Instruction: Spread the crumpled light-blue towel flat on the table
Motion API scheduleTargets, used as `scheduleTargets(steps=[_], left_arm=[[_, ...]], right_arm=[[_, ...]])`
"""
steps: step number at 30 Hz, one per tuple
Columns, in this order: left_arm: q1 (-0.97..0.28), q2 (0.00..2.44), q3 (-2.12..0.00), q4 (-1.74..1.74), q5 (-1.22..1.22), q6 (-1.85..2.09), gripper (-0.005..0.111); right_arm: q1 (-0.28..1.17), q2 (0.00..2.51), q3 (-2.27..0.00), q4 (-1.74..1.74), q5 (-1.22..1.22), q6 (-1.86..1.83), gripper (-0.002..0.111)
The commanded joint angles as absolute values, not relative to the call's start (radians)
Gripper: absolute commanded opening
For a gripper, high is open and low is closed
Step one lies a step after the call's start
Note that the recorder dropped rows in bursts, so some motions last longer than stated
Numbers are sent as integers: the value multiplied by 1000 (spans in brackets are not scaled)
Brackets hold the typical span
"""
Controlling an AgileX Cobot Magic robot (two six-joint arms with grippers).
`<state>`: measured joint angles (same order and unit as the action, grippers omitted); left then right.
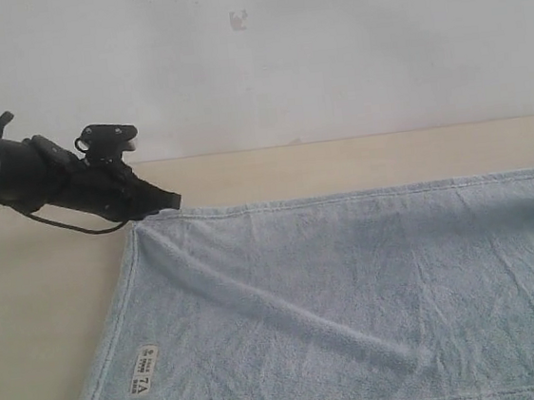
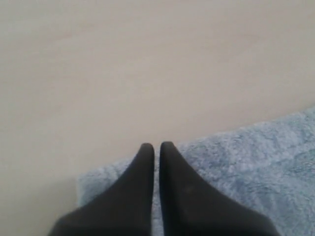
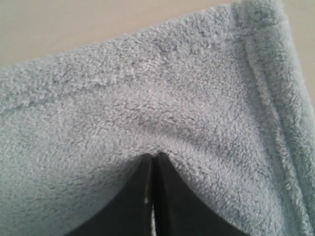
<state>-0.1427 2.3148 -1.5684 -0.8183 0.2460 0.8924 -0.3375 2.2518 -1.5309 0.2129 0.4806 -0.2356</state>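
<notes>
The towel (image 1: 353,286) lies mostly opened out on the table (image 1: 46,280), its white label (image 1: 143,370) near the front left corner. Its far edge runs straight between the two arms, which suggests it is being held taut by both far corners so the cloth can settle flat. The left claw (image 1: 167,203) is closed at the far left corner, its tips pressed together with the cloth apparently nipped between them. The right claw (image 3: 153,156) is also closed, and the pile puckers toward its tips, so it looks pinched onto the far right corner. One long diagonal ridge (image 1: 287,303) is not yet smoothed out.
</notes>
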Motion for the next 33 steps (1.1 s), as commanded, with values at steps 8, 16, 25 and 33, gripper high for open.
scheduleTargets(steps=[8, 16, 25, 33], left_arm=[[-77, 2239, -1571, -813, 426, 921, 4], [-81, 2251, -1561, -859, 637, 969, 4], [-81, 2309, -1533, -847, 545, 923, 4], [-13, 2326, -1573, -639, 461, 673, 4]], right_arm=[[-340, 2071, -1527, 362, 458, -258, 0], [-340, 2050, -1465, 352, 597, -283, 0], [-340, 2035, -1381, -35, 517, -7, 0], [-340, 2035, -1381, 21, 537, -68, 0]])
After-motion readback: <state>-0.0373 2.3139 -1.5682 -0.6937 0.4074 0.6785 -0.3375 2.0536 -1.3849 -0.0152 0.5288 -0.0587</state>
